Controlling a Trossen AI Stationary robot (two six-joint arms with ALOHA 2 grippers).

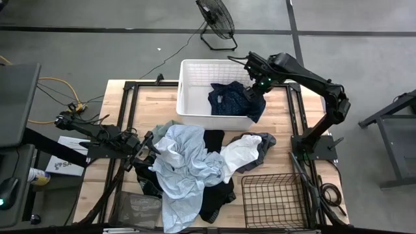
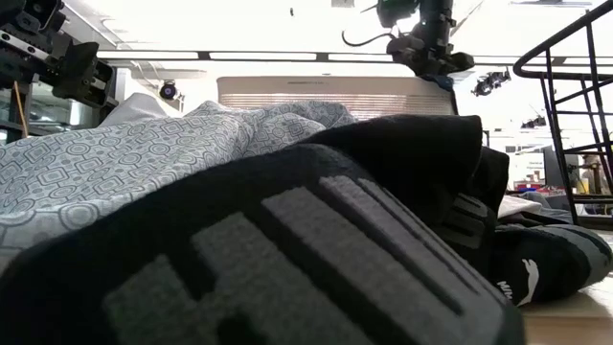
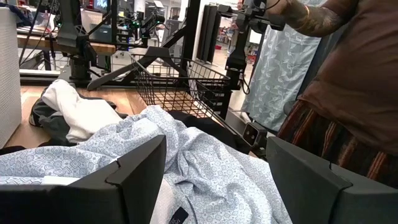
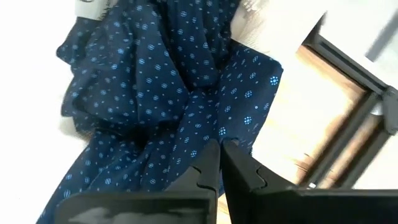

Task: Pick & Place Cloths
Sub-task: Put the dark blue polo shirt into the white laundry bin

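Observation:
A dark navy dotted cloth point(image 1: 231, 99) lies in the white laundry basket point(image 1: 195, 71), and one flap point(image 1: 257, 107) hangs over the basket's near right wall. My right gripper point(image 4: 221, 146) stands above it, pointing down, shut on the cloth. On the table a light blue cloth point(image 1: 185, 162) is heaped over a black cloth point(image 1: 214, 188), with a white-grey cloth point(image 1: 244, 153) to its right. At the pile's left edge my left gripper point(image 3: 214, 180) is held level and open, with the light blue cloth point(image 3: 205, 155) lying ahead of its fingers. My right gripper pinches a fold of the navy dotted cloth point(image 4: 208, 127) between its two fingertips, coming from above and pointing down. A small blue bit point(image 2: 442, 82) shows just under the fingers in the low view. Most of the cloth still rests in the basket.
A black wire basket point(image 1: 273, 198) stands at the table's near right. Black frame rails point(image 1: 130, 97) run along the table's sides. A person point(image 3: 354, 93) stands beyond the table's near side. A floor fan point(image 1: 216, 19) stands behind the table.

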